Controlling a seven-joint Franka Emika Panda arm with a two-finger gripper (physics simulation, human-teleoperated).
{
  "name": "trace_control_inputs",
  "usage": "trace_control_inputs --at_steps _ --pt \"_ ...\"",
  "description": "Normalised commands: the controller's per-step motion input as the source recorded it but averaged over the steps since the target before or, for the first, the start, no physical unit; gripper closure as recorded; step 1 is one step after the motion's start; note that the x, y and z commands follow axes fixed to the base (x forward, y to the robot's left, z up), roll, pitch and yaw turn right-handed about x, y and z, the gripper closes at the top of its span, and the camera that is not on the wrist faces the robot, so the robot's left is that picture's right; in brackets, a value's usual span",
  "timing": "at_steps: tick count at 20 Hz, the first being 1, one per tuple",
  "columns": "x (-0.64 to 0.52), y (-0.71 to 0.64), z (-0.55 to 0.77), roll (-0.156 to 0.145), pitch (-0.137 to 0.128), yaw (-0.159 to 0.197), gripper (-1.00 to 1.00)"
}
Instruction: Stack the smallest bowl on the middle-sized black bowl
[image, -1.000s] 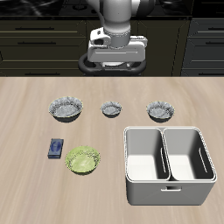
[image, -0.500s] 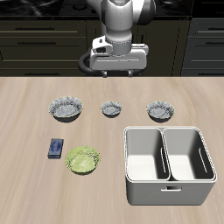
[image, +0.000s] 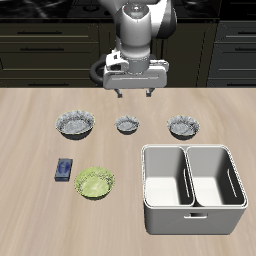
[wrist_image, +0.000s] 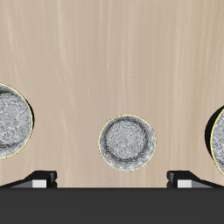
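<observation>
The smallest bowl (image: 127, 124) is dark with a round rim and stands in the middle of a row of three alike. The middle-sized black bowl (image: 184, 125) stands beside it, behind the white bin. My gripper (image: 135, 93) hangs open and empty above the table, just behind the smallest bowl. In the wrist view the smallest bowl (wrist_image: 128, 143) lies between my fingertips (wrist_image: 44, 178), a good way below them. The middle-sized bowl (wrist_image: 10, 120) is cut by that frame's edge.
The largest dark bowl (image: 76, 124) stands at the other end of the row, and also shows in the wrist view (wrist_image: 219, 136). A yellow-green bowl (image: 95, 182) and a small blue object (image: 64, 170) lie nearer the front. A white two-compartment bin (image: 193, 206) stands near the front edge.
My gripper has come down and forward from high at the back toward the smallest bowl. The bowls have not moved.
</observation>
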Motion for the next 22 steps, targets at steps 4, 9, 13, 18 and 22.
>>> trace_control_inputs --at_steps 4,9,13,18,22 --pt "-0.02 -0.01 -0.17 0.001 -0.024 -0.020 -1.00" --pt "-0.04 0.02 -0.18 0.015 -0.011 -0.013 -1.00" --pt "-0.02 0.03 -0.24 0.009 0.022 -0.029 -1.00" --pt "0.01 0.06 -0.25 0.015 0.018 -0.014 -1.00" --pt "0.00 0.04 -0.27 0.007 0.039 -0.018 -1.00"
